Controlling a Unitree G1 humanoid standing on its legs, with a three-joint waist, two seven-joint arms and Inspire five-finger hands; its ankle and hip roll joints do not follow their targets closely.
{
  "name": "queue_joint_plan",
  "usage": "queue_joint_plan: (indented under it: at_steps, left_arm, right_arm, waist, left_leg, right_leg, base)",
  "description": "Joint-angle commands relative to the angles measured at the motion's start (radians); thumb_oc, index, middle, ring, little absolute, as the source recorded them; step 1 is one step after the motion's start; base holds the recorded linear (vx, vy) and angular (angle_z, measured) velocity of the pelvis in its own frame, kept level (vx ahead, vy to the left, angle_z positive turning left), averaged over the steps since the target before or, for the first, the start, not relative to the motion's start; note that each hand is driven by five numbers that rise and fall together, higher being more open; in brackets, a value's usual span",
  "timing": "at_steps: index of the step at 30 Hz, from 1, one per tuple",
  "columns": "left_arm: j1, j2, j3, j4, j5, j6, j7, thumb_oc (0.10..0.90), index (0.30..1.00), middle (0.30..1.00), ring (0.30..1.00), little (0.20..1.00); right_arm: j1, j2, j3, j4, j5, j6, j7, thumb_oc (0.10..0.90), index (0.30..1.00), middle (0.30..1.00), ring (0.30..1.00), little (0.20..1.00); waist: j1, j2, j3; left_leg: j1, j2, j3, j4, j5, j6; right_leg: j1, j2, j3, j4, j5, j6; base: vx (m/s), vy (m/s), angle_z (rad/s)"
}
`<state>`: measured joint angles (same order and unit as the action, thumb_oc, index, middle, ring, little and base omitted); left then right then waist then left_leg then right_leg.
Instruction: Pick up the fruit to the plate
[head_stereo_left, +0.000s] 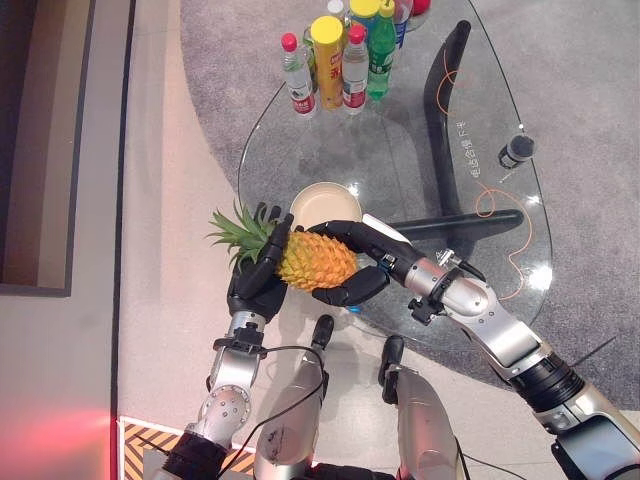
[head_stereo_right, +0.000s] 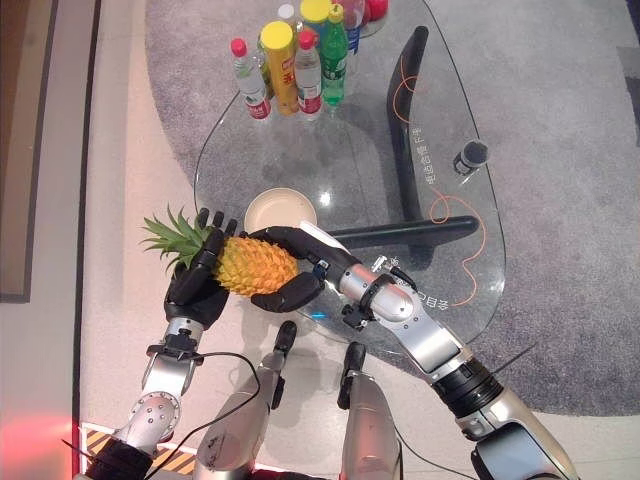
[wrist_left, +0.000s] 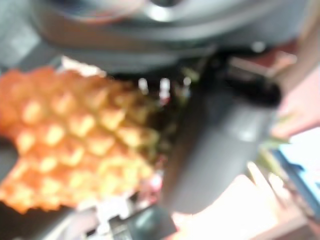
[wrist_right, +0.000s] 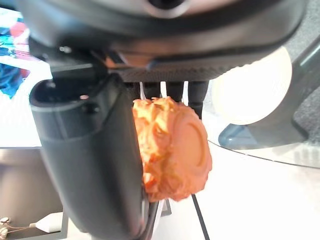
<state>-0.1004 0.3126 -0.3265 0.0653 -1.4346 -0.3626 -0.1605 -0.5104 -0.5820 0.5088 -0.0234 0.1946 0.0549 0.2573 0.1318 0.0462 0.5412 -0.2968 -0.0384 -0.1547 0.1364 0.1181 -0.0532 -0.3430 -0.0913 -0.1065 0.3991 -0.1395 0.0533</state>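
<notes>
I have the pineapple (head_stereo_left: 314, 258) gripped between the left robot hand (head_stereo_left: 256, 280) and right robot hand (head_stereo_left: 350, 262), fingers curled round it, held off the near desk (head_stereo_left: 420, 160) edge; next my left hand closes on it and my right hand lets go.

Oval glass table (head_stereo_left: 420, 170) on dark legs, grey carpet (head_stereo_left: 590, 90), beige floor (head_stereo_left: 150, 200), bottles (head_stereo_left: 345, 50) clustered at far edge

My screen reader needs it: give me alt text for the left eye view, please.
Both hands, left and right, clasp a pineapple between them above the near edge of a glass table, just short of a cream plate. Bottles stand at the table's far end.
</notes>
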Motion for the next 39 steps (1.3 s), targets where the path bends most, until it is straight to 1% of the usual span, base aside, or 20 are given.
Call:
queue_joint_plan:
  at_steps: [1, 8, 18, 20, 22, 23, 24, 27, 33, 36, 37, 39]
  left_arm:
    - [-0.128, -0.054, 0.099, -0.262, -0.042, -0.142, -0.151, 0.100, 0.300, 0.300, 0.300, 0.200]
    - [-0.137, -0.071, 0.101, -0.276, -0.024, -0.175, -0.133, 0.100, 0.300, 0.300, 0.300, 0.200]
    - [-0.137, -0.075, 0.120, -0.272, -0.030, -0.188, -0.141, 0.100, 0.300, 0.300, 0.300, 0.200]
    - [-0.137, -0.076, 0.121, -0.269, -0.032, -0.193, -0.145, 0.100, 0.300, 0.300, 0.300, 0.200]
    - [-0.136, -0.076, 0.122, -0.268, -0.032, -0.202, -0.147, 0.100, 0.300, 0.300, 0.300, 0.200]
    - [-0.136, -0.078, 0.123, -0.268, -0.024, -0.206, -0.143, 0.100, 0.300, 0.300, 0.300, 0.200]
    - [-0.136, -0.079, 0.124, -0.268, -0.018, -0.208, -0.142, 0.100, 0.300, 0.300, 0.300, 0.200]
    - [-0.132, -0.076, 0.132, -0.273, -0.002, -0.212, -0.132, 0.100, 0.300, 0.300, 0.300, 0.200]
    - [-0.124, -0.067, 0.148, -0.269, 0.014, -0.228, -0.117, 0.100, 0.300, 0.300, 0.300, 0.200]
    - [-0.118, -0.063, 0.161, -0.259, 0.026, -0.234, -0.116, 0.100, 0.300, 0.300, 0.300, 0.200]
    - [-0.113, -0.056, 0.168, -0.261, 0.029, -0.236, -0.110, 0.100, 0.300, 0.300, 0.300, 0.200]
    - [-0.104, -0.053, 0.177, -0.258, 0.030, -0.239, -0.113, 0.100, 0.300, 0.300, 0.300, 0.200]
  right_arm:
    - [-0.027, 0.071, 0.133, -0.134, -0.004, -0.087, 0.069, 0.100, 0.300, 0.300, 0.300, 0.200]
    - [-0.025, 0.097, 0.126, -0.122, -0.011, -0.081, 0.042, 0.100, 0.300, 0.300, 0.300, 0.200]
    - [-0.007, 0.112, 0.106, -0.106, -0.020, -0.075, -0.007, 0.100, 0.300, 0.300, 0.300, 0.200]
    - [-0.002, 0.112, 0.102, -0.105, -0.023, -0.074, -0.021, 0.100, 0.300, 0.300, 0.300, 0.200]
    - [0.005, 0.111, 0.093, -0.102, -0.034, -0.069, -0.059, 0.100, 0.300, 0.300, 0.300, 0.200]
    - [0.007, 0.110, 0.088, -0.098, -0.046, -0.067, -0.075, 0.355, 0.519, 0.519, 0.519, 0.455]
    - [0.011, 0.107, 0.084, -0.098, -0.057, -0.067, -0.091, 0.800, 0.900, 0.900, 0.900, 0.900]
    - [0.033, 0.097, 0.057, -0.102, -0.084, -0.078, -0.129, 0.800, 0.900, 0.900, 0.900, 0.900]
    - [0.066, 0.064, 0.002, -0.135, -0.138, -0.074, -0.192, 0.800, 0.900, 0.900, 0.900, 0.900]
    - [0.095, 0.041, -0.044, -0.157, -0.171, -0.072, -0.237, 0.800, 0.900, 0.900, 0.900, 0.900]
    - [0.118, 0.029, -0.072, -0.168, -0.179, -0.079, -0.265, 0.800, 0.900, 0.900, 0.900, 0.900]
    - [0.142, 0.020, -0.104, -0.182, -0.194, -0.083, -0.288, 0.800, 0.900, 0.900, 0.900, 0.900]
  waist:
    - [-0.001, -0.060, -0.021]
    - [0.004, -0.062, -0.021]
    - [0.004, -0.062, -0.021]
    - [0.002, -0.061, -0.021]
    - [-0.001, -0.061, -0.021]
    - [-0.003, -0.061, -0.021]
    - [-0.004, -0.061, -0.021]
    - [-0.009, -0.062, -0.021]
    - [-0.023, -0.066, -0.021]
    - [-0.033, -0.069, -0.021]
    - [-0.038, -0.070, -0.021]
    - [-0.043, -0.072, -0.021]
  left_leg:
    - [0.012, -0.106, 0.053, 0.155, -0.171, 0.033]
    - [0.011, -0.105, 0.049, 0.150, -0.172, 0.033]
    - [0.005, -0.104, 0.050, 0.159, -0.179, 0.032]
    - [0.005, -0.105, 0.050, 0.158, -0.178, 0.032]
    - [0.006, -0.105, 0.052, 0.157, -0.179, 0.033]
    - [0.007, -0.105, 0.053, 0.155, -0.179, 0.033]
    - [0.005, -0.104, 0.054, 0.157, -0.180, 0.033]
    - [0.008, -0.103, 0.056, 0.156, -0.181, 0.034]
    - [0.012, -0.100, 0.062, 0.153, -0.182, 0.036]
    - [0.014, -0.097, 0.066, 0.152, -0.183, 0.038]
    - [0.013, -0.095, 0.068, 0.153, -0.184, 0.038]
    - [0.014, -0.093, 0.071, 0.153, -0.185, 0.039]
  right_leg:
    - [0.101, 0.063, 0.029, -0.162, 0.087, 0.013]
    - [0.096, 0.059, 0.023, -0.161, 0.087, 0.016]
    - [0.088, 0.052, 0.018, -0.154, 0.089, 0.018]
    - [0.087, 0.053, 0.019, -0.155, 0.090, 0.019]
    - [0.087, 0.053, 0.022, -0.157, 0.090, 0.020]
    - [0.086, 0.053, 0.023, -0.157, 0.090, 0.020]
    - [0.086, 0.052, 0.024, -0.157, 0.090, 0.020]
    - [0.088, 0.052, 0.026, -0.158, 0.091, 0.022]
    - [0.089, 0.055, 0.033, -0.160, 0.093, 0.025]
    - [0.087, 0.056, 0.036, -0.159, 0.093, 0.028]
    - [0.086, 0.056, 0.037, -0.158, 0.093, 0.029]
    - [0.085, 0.057, 0.040, -0.157, 0.093, 0.030]
  base:
    - [0.00, 0.000, 0.00]
    - [0.00, -0.001, 0.02]
    - [0.00, 0.003, 0.02]
    - [0.00, 0.000, 0.00]
    - [0.00, 0.000, 0.00]
    - [0.00, 0.000, 0.00]
    - [0.00, 0.000, 0.00]
    - [0.00, 0.000, 0.00]
    - [0.00, 0.000, 0.00]
    - [0.00, 0.000, 0.00]
    - [0.00, 0.000, 0.00]
    - [0.00, 0.000, 0.00]
